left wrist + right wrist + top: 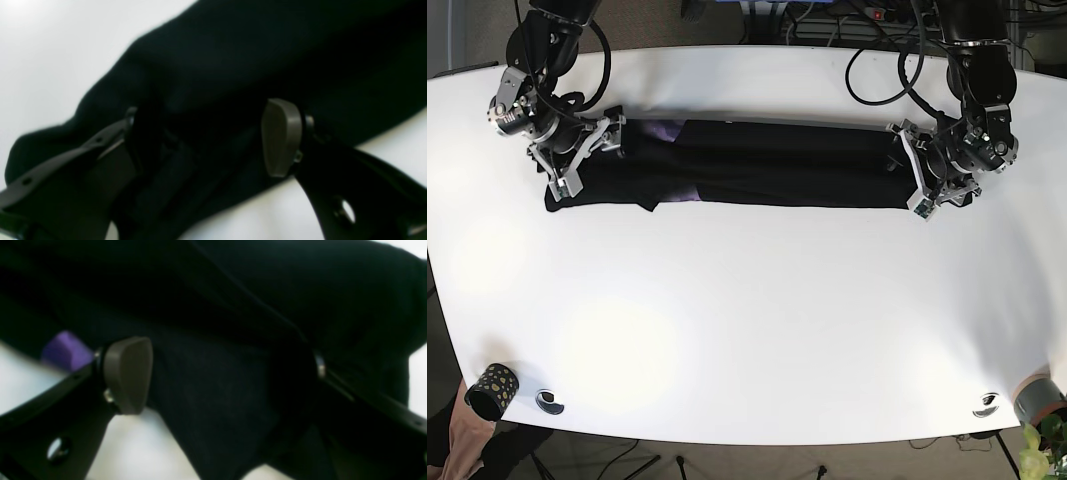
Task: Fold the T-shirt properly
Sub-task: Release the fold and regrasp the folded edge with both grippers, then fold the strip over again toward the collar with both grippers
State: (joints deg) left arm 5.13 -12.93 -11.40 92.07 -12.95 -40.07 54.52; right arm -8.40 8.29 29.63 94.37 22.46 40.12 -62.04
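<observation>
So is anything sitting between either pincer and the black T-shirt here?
Nothing visible. The left pincer and right pincer are each already at an end of the T-shirt, which lies as a long band on the white table. Both wrist views show cloth between open fingers.

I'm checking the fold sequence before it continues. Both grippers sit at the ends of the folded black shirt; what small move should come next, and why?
Probably close both grippers on the cloth. The T-shirt lies as a long band on the table, and the left gripper and right gripper each straddle an end with jaws apart, so neither holds it yet.
</observation>
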